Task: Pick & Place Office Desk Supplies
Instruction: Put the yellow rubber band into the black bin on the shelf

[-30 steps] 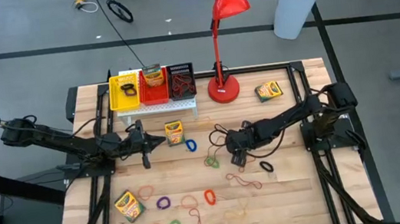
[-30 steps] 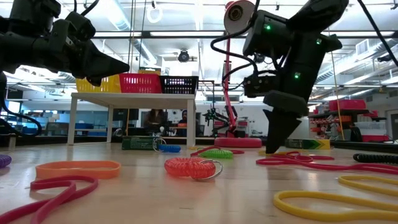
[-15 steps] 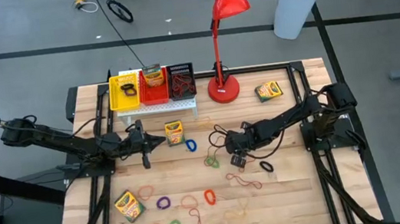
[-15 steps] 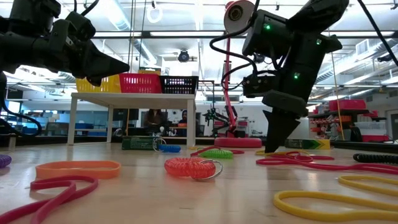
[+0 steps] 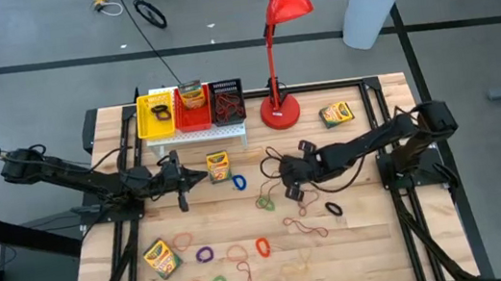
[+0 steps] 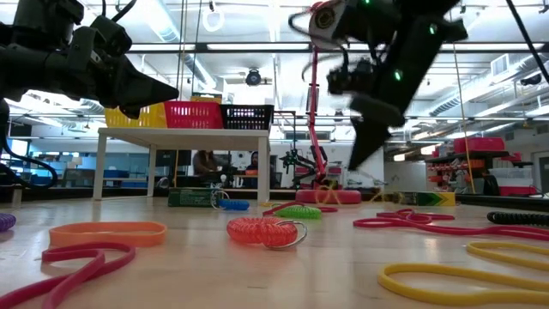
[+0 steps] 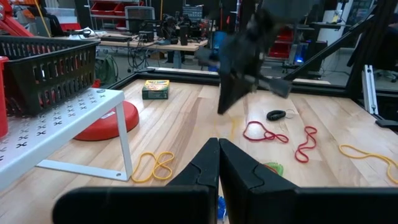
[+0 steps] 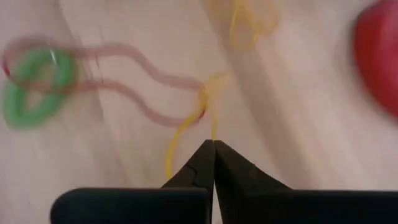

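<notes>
Counted from the high view:
- crayon boxes: 4. One in the red bin (image 5: 191,95), one below the white rack (image 5: 219,166), one right of the lamp base (image 5: 335,114), one lower left (image 5: 160,257).
- bins on rack: 3 (yellow, red, black).
- lamps: 1 (image 5: 280,39).
- arms: 2.
- rubber-band loops: about a dozen loose; exact count unclear.

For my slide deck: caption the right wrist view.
Right gripper, fingers shut on a thin yellow rubber band, lifted above the wooden table.
</notes>
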You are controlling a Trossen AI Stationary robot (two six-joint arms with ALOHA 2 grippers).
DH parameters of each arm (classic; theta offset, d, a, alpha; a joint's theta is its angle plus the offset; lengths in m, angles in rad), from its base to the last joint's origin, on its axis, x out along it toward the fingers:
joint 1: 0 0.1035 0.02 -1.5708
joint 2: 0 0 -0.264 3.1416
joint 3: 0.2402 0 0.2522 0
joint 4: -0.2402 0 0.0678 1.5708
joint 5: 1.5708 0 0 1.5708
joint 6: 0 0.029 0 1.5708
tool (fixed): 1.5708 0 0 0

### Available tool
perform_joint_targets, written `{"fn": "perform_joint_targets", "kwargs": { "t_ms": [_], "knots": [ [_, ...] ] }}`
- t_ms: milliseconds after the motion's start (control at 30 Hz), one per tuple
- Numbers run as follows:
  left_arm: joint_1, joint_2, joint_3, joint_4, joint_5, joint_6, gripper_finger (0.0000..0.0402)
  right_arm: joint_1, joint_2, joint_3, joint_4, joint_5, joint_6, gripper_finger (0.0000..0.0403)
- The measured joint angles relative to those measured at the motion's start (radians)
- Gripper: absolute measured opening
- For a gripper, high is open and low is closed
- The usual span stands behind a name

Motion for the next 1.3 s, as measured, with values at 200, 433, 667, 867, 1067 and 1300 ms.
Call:
{"fn": "perform_joint_targets", "kwargs": {
  "t_ms": [200,433,667,867,1067,1300],
  "knots": [
    [0.000,0.000,0.000,0.000,0.000,0.000,0.0010,0.000,-0.026,0.136,-0.081,0.059,-0.057,0.0004],
    [0.000,0.000,0.000,0.000,0.000,0.000,0.0010,0.000,-0.026,0.342,-0.160,0.159,-0.138,0.0008],
    [0.000,0.000,0.000,0.000,0.000,0.000,0.0010,-0.001,-0.027,0.514,-0.136,0.202,-0.267,0.0006],
    [0.000,0.000,0.000,0.000,0.000,0.000,0.0010,-0.028,-0.021,0.611,-0.015,0.248,-0.390,0.0011],
    [0.000,0.000,0.000,0.000,0.000,0.000,0.0010,-0.123,-0.005,0.616,0.179,0.218,-0.528,0.0011],
    [0.000,0.000,0.000,0.000,0.000,0.000,0.0010,-0.276,0.042,0.617,0.455,0.172,-0.632,0.0011]
  ]
}}
